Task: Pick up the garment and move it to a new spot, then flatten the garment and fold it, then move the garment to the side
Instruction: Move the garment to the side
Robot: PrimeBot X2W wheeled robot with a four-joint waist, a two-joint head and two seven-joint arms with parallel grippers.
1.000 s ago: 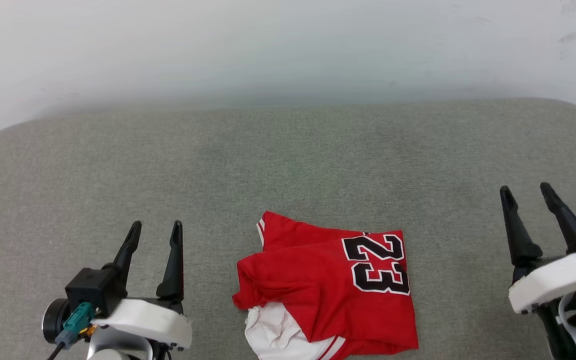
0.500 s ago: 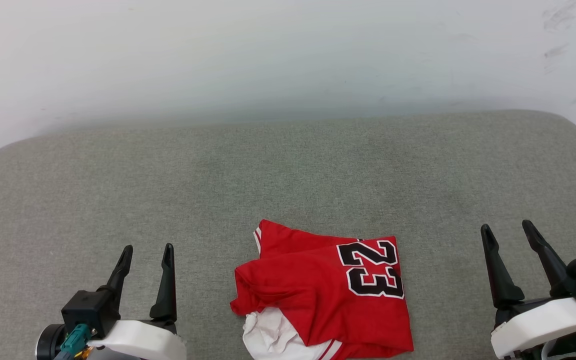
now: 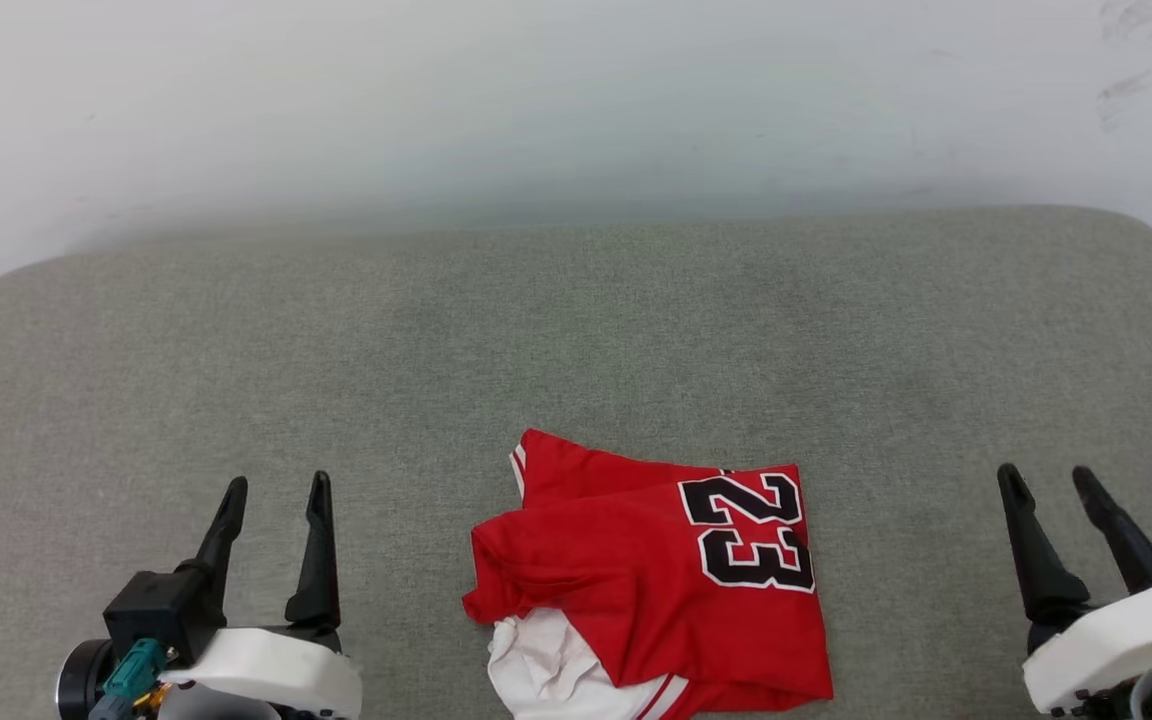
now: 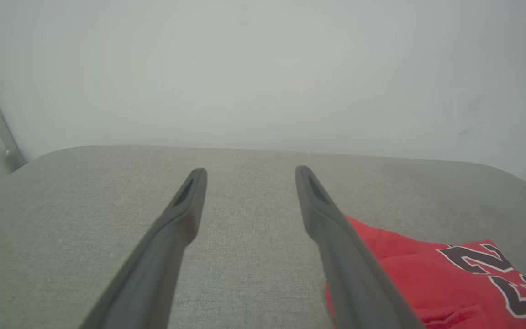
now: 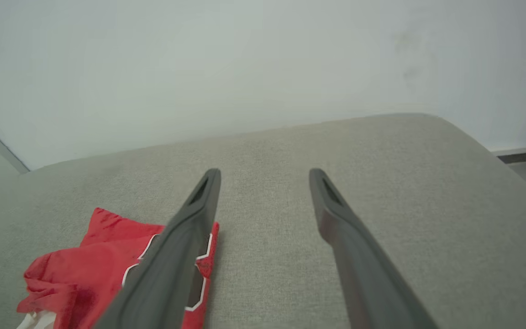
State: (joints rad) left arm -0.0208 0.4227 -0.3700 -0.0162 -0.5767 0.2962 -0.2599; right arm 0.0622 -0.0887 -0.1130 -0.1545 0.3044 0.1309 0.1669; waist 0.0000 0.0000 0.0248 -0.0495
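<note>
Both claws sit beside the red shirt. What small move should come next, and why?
Probably bring the left claw inward and down to the bunched left edge of the garment. It and the right claw stand open, clear of the fabric, which lies crumpled on the grey cushion; nothing is gripped.

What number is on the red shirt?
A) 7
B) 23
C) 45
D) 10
B: the garment, lying on the grey cushion, has a black 23 with white edges printed on it.
</note>
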